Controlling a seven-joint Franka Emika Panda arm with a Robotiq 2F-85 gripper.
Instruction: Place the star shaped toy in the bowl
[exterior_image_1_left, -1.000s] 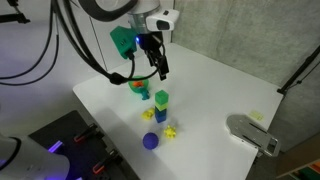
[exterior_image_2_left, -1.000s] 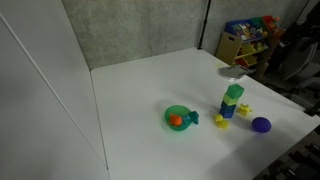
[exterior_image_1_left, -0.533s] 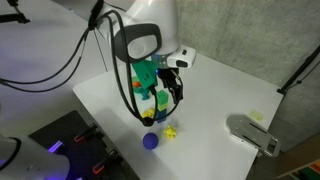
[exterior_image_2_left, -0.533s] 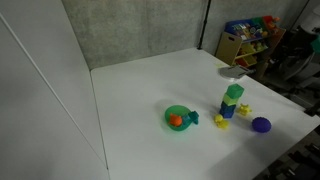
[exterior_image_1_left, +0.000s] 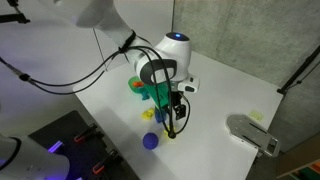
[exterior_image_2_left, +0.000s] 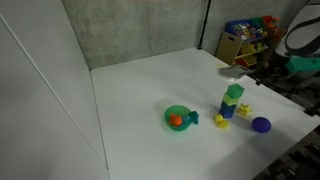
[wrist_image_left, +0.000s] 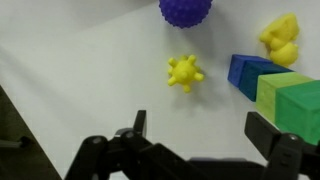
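Note:
The star shaped toy (wrist_image_left: 184, 72) is small, pale yellow and spiky. It lies on the white table, in the wrist view just ahead of my open, empty gripper (wrist_image_left: 200, 135) and between the lines of its two fingers. It also shows in an exterior view (exterior_image_2_left: 246, 110), beside the block stack. In an exterior view my gripper (exterior_image_1_left: 170, 125) points down, still high over that spot, and the toy still shows in part. The green bowl (exterior_image_2_left: 177, 117) holds an orange thing and stands apart from the toy, beyond the stack; it also shows behind the arm (exterior_image_1_left: 134, 85).
A stack of blue and green blocks (exterior_image_2_left: 232, 100) stands beside the toy, and its blocks (wrist_image_left: 262, 78) show at the right of the wrist view. A blue ball (wrist_image_left: 185, 10) and a deeper-yellow piece (wrist_image_left: 281, 38) lie close by. A grey device (exterior_image_1_left: 252, 133) sits at the table edge.
The arm has moved mostly down, and only a little across the table. The gripper has come down towards the star toy. No object has moved.

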